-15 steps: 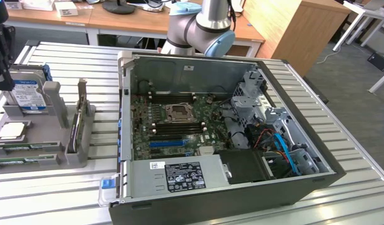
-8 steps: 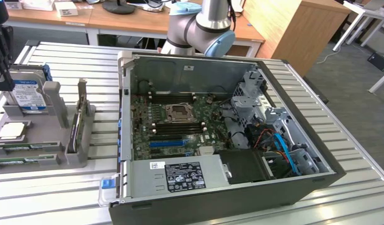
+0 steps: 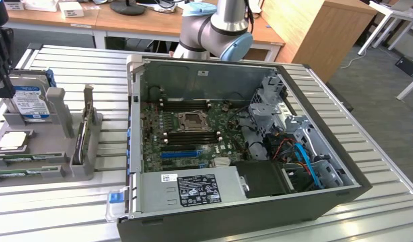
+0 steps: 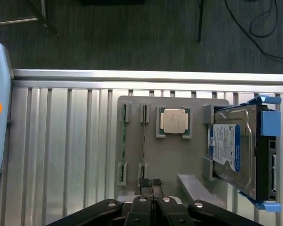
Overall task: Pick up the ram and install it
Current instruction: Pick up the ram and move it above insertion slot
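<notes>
The ram point(image 4: 144, 141), edge-on from the wrist cam so it reads as a thin green line w/ no chips or label showing, stands upright in its end brackets on the gray holder point(image 4: 188, 160), not yet lifted. A second stick point(image 4: 124, 141) sits parallel just beside it, on the side away from the holder's CPU chip point(image 4: 174, 121). The gripper point(image 4: 150, 181) hangs over the holder's edge at one end of the ram, jaws clenched together w/ nothing between them, tips high above the stick and well apart from it. Progress looks like zero: no pick-up made, install left to do. In the exterior view the black memory slots point(image 3: 187, 135) on the motherboard point(image 3: 223, 128), inside the open PC case point(image 3: 199, 75) well apart from the holder on the slatted table point(image 4: 61, 141), appear unfilled. A hard drive point(image 4: 228, 150) in blue brackets stands at the holder's far side from the sticks
</notes>
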Robot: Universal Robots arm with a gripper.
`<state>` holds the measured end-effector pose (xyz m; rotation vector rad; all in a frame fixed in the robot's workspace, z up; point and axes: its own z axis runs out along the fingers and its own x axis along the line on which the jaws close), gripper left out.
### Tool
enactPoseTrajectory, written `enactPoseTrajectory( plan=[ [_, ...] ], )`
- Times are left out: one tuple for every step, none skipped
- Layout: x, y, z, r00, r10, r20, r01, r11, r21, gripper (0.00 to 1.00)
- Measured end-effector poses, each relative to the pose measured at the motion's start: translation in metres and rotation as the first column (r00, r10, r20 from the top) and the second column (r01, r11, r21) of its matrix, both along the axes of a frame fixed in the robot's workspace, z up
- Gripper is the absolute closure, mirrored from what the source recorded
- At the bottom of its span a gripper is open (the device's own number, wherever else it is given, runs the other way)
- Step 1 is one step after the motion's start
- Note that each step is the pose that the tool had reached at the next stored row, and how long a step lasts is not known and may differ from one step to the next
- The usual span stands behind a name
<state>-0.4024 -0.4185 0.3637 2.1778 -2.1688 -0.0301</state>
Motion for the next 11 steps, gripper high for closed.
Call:
enactPoseTrajectory(
  plan=[
    [-0.0009, -0.0001, 0.0000, 1.0000, 0.000, 0.0011, 0.000, 1.0000, -0.0001, 0.89],
    [-0.0015, 0.0000, -0.0001, 1.0000, 0.000, 0.0033, 0.000, 1.0000, 0.0004, 0.89],
    [-0.0017, -0.0001, -0.0001, 1.0000, 0.000, 0.0055, 0.000, 1.0000, 0.0016, 0.89],
    [-0.0017, -0.0001, 0.0000, 1.0000, 0.001, 0.0068, -0.001, 1.0000, 0.0028, 0.89],
    [-0.0017, -0.0001, -0.0001, 1.0000, 0.001, 0.0072, -0.001, 1.0000, 0.0034, 0.89],
    [-0.0017, 0.0000, -0.0001, 1.0000, 0.000, 0.0073, -0.001, 1.0000, 0.0040, 0.89],
    [-0.0018, 0.0000, -0.0001, 1.0000, 0.000, 0.0073, 0.000, 1.0000, 0.0050, 0.89],
    [-0.0019, -0.0001, 0.0000, 1.0000, 0.000, 0.0074, 0.000, 1.0000, 0.0077, 0.89],
    [-0.0018, -0.0001, -0.0001, 1.0000, 0.000, 0.0075, -0.001, 0.9999, 0.0118, 0.89],
    [-0.0018, -0.0001, -0.0001, 1.0000, 0.000, 0.0076, 0.000, 0.9999, 0.0156, 0.89],
    [-0.0018, -0.0001, -0.0001, 1.0000, 0.000, 0.0075, 0.000, 0.9998, 0.0193, 0.89]
  ],
)
